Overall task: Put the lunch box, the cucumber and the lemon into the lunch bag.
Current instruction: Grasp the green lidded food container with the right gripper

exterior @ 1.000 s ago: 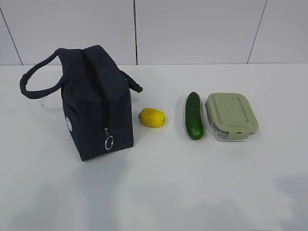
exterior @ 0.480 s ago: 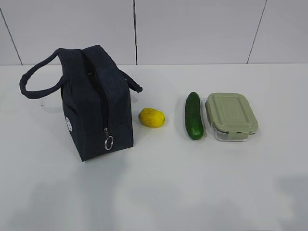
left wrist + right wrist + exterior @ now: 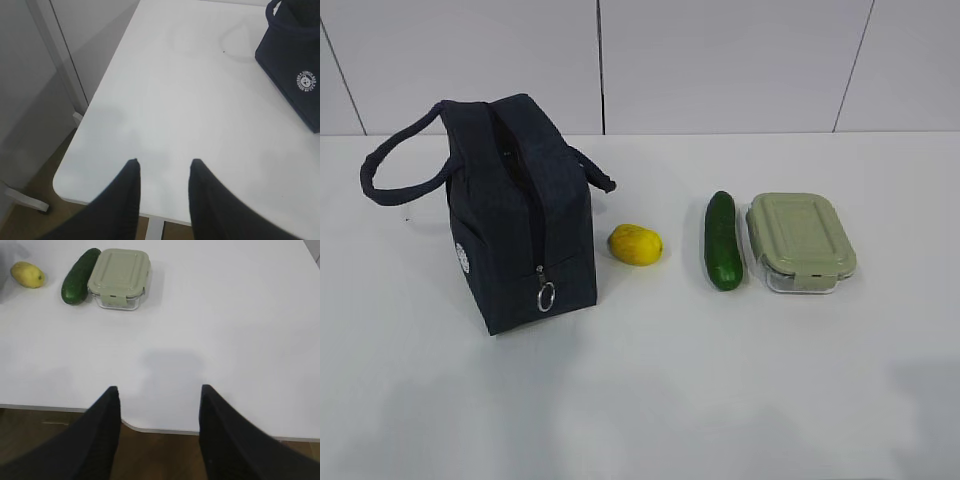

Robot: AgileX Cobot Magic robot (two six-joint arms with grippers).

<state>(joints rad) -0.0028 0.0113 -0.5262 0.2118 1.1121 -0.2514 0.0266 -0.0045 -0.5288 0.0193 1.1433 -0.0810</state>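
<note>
**Lunch bag upright, food laid out beside it**

Lunch bag (image 3: 295, 65), navy with a round white logo, stands ahead and right of the left gripper (image 3: 162, 167), whose jaws are apart and empty above the table (image 3: 165, 100) corner edge. The right gripper (image 3: 159, 392), also spread and empty, hangs over the near table edge; well ahead to its left lie the sage-lidded lunch box (image 3: 120, 277), the glossy cucumber (image 3: 79, 276) just beside it, and the lemon (image 3: 27, 274) farther left. Bare tabletop lies between.

Count on the white table (image 3: 650, 400): one boxy dark navy fabric lunch bag (image 3: 525, 225) with two loop handles, one small yellow oval lemon (image 3: 636, 245), one dark green glossy cucumber (image 3: 723, 241), one clear rectangular lunch box with sage-green lid (image 3: 801, 241).
</note>
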